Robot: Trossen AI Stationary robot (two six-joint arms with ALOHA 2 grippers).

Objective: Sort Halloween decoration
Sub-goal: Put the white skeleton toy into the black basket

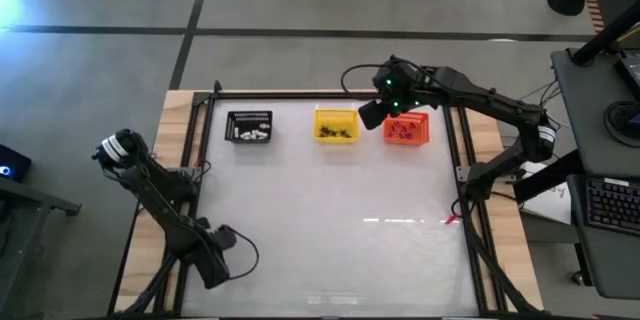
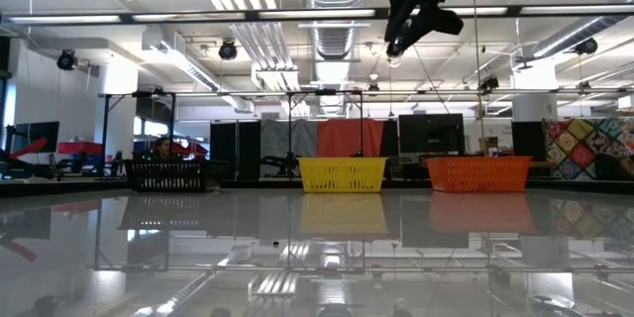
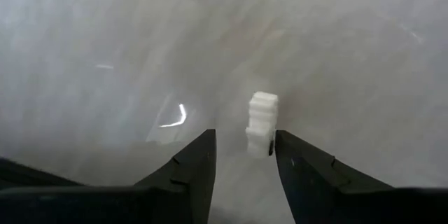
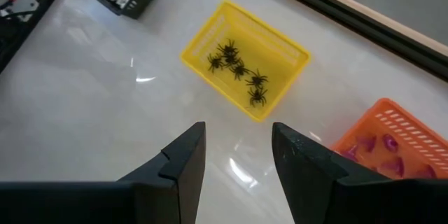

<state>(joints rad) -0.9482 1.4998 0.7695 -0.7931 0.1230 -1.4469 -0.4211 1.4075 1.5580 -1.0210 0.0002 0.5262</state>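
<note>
Desk point(image 1: 330, 210) carries black basket point(image 1: 249, 126) with white bits point(image 1: 252, 134), yellow basket point(image 4: 245, 57) with black spiders point(image 4: 238, 70), orange basket point(image 1: 407, 128) with purple bits point(image 4: 381, 154); right tool point(image 4: 238, 155) partly open, empty, raised between yellow and orange; left tool point(image 3: 243, 164) parted, empty, off desk's left edge

The room behind was a large open workshop — ceiling ducts point(image 2: 332, 0) and strip lights ran overhead. A patchwork quilt point(image 2: 584, 149) hung at one side, and the grey floor point(image 1: 300, 0) carried dark lines.
</note>
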